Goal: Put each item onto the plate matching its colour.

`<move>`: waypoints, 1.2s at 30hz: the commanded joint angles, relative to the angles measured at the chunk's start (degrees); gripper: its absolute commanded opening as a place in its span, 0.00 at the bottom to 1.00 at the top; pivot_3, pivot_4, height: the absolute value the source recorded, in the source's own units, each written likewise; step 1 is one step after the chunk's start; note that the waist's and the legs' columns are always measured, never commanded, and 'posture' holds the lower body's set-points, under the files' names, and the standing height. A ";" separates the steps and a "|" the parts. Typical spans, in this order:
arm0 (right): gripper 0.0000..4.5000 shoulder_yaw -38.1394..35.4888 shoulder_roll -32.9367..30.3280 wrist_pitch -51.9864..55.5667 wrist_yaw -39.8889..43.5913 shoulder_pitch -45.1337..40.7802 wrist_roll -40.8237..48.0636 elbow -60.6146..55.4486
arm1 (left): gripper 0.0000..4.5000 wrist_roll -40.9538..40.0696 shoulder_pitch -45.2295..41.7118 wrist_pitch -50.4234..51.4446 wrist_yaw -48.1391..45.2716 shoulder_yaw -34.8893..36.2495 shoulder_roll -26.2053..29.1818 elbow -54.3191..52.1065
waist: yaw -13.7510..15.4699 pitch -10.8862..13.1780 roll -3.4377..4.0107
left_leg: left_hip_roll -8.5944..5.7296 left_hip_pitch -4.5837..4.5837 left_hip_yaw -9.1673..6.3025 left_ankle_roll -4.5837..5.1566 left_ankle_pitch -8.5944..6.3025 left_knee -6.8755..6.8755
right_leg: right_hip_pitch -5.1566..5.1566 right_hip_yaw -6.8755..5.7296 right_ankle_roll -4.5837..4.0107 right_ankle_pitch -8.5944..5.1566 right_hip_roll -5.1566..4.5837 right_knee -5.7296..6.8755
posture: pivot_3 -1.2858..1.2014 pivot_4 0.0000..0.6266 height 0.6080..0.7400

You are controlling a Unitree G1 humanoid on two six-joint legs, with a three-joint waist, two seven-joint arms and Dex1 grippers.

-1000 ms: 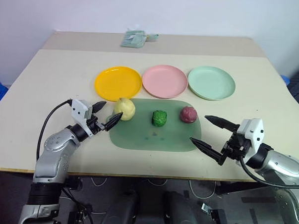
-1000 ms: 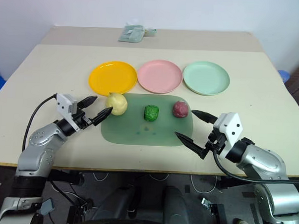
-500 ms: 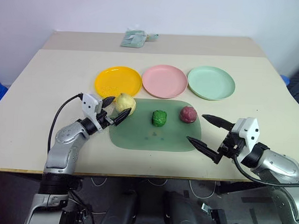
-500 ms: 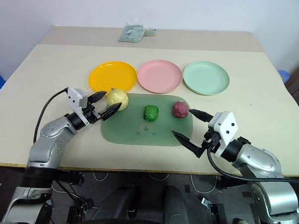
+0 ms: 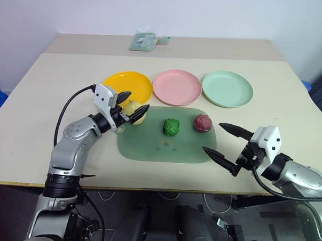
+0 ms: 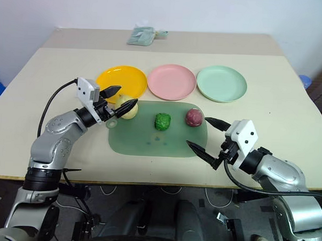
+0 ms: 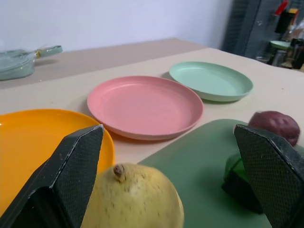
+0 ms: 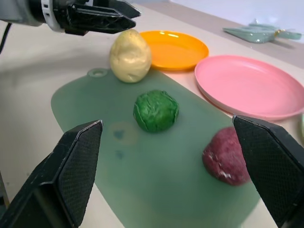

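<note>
yellow pear on green mat, left gripper spread wide straddling it, ungrasped; right gripper wide apart, empty, near maroon item.

Left end effector raised, fingers spread wide, right end effector raised too, fingers apart

The desk is plain beige. Three plates sit on it: one yellow-orange, one pink, one pale mint green. The mat is a darker, muted green. On it, the pear is pale yellow with fine brown speckles, the bumpy toy is deep green, and the round toy is maroon. The packet is pale green. Both end effectors, left and right, have black fingers with a cross-hatched texture.
</note>
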 commanded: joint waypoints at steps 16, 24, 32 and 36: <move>0.99 -1.64 0.23 -3.96 1.13 2.27 -0.38 -0.77 | 1.00 3.16 -3.46 5.97 7.14 -0.71 -0.14 -0.85 | 0.10 0.00 0.00 | -0.01 0.00 0.00 -0.01 0.00 0.03 | 0.01 0.00 0.01 0.00 0.00 0.03 | 0.52 0.24 1.00; 0.99 -1.75 0.14 -3.95 0.76 2.75 -0.28 -1.03 | 1.00 4.88 -2.93 9.47 8.16 -2.34 -0.04 -0.71 | 0.11 0.00 0.00 | 0.00 0.00 0.01 -0.01 0.00 0.04 | 0.01 0.00 0.01 0.00 0.00 0.04 | 0.52 0.24 1.00; 1.00 -1.74 0.03 -3.84 0.58 2.32 -0.41 -0.68 | 0.70 6.26 -3.25 9.70 7.77 -2.70 -0.22 0.99 | 0.10 -0.01 -0.01 | -0.01 0.00 0.00 0.00 0.00 0.04 | 0.01 0.00 0.01 0.00 0.00 0.05 | 0.52 0.24 1.00; 1.00 -1.77 0.02 -3.86 0.26 2.41 -0.55 -0.82 | 0.60 5.90 -3.47 8.45 8.16 -1.64 -0.98 1.39 | 0.11 -0.01 -0.01 | -0.01 0.01 0.00 -0.01 0.00 0.04 | 0.01 0.00 0.01 0.00 0.00 0.05 | 0.52 0.24 1.00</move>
